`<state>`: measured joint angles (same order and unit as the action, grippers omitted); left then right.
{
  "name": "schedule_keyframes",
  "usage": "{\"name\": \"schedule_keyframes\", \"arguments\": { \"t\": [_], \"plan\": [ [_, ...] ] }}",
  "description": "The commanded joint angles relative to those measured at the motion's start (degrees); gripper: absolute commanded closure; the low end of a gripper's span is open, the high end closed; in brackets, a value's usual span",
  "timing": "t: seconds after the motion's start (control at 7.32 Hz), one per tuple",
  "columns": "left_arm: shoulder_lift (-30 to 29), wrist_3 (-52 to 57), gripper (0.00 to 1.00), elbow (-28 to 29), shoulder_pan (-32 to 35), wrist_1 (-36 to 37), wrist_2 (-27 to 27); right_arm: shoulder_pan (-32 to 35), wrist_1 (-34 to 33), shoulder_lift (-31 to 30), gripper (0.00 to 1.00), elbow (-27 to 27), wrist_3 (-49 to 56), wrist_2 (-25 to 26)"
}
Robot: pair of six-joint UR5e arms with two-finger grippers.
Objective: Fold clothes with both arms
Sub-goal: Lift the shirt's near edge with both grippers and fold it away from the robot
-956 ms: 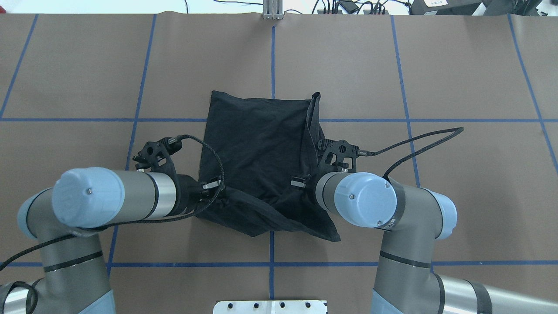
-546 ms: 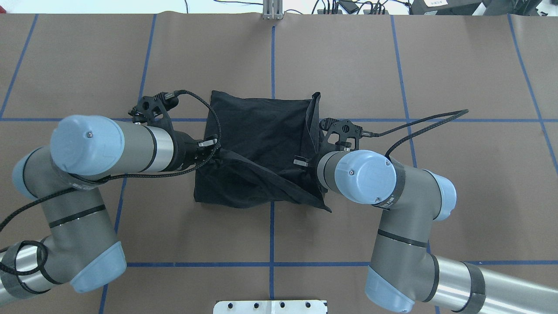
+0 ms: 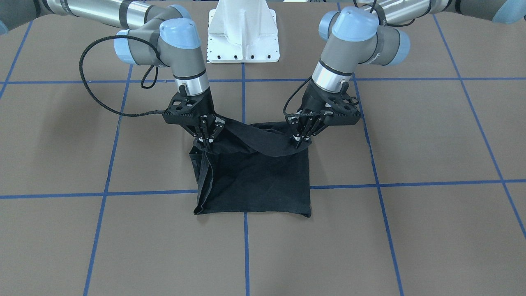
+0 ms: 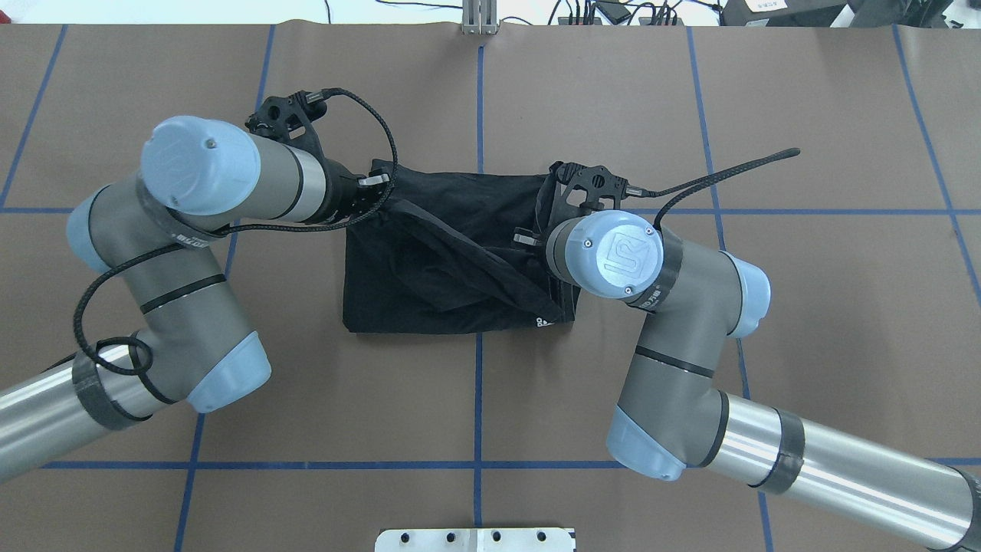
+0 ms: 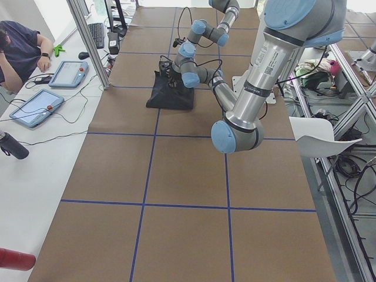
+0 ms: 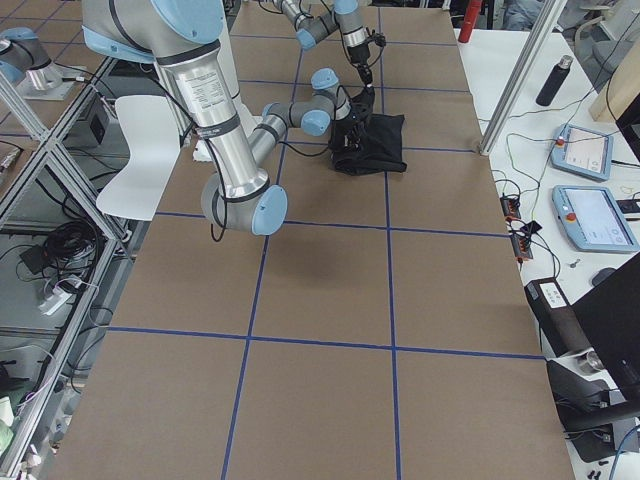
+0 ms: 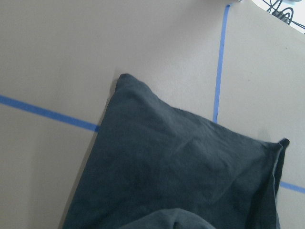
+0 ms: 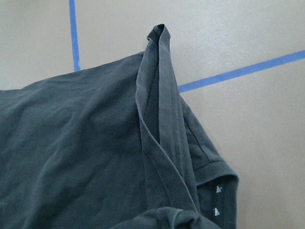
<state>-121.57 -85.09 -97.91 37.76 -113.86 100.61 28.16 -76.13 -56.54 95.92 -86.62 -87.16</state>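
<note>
T-shirt forms a limp, creased black rectangle.

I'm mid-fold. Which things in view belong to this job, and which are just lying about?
Part of the job:
- black T-shirt, near edge lifted
- left hand, gripping that edge
- right hand, gripping that edge

Lying about:
- white pedestal base
- tablet on the side bench
- dark bottle
- white chair

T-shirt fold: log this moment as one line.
phase: fold underway | left gripper: shut on T-shirt edge | right gripper: shut on T-shirt edge | edge: raised, sagging between grippers | rest: flat on table
</note>
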Motion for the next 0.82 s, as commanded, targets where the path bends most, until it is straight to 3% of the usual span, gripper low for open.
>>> {"name": "schedule_keyframes", "arguments": {
  "t": [0.0,0.27,0.68],
  "plan": [
    [-2.78,4.74,1.00,7.27,2.39,-0.83,-0.24,1.98,0.20,1.08,1.00,-3.10,1.53,-0.29],
    [-8.65,6.76,1.00,15.87,3.98,-0.92,-0.24,2.33,0.28,5.36,1.00,-8.71,1.81,-0.29],
    [-13.94,11.94,1.00,25.55,5.82,-1.71,-0.15,2.33,0.37,5.74,1.00,-10.75,2.24,-0.29]
  ]
}}
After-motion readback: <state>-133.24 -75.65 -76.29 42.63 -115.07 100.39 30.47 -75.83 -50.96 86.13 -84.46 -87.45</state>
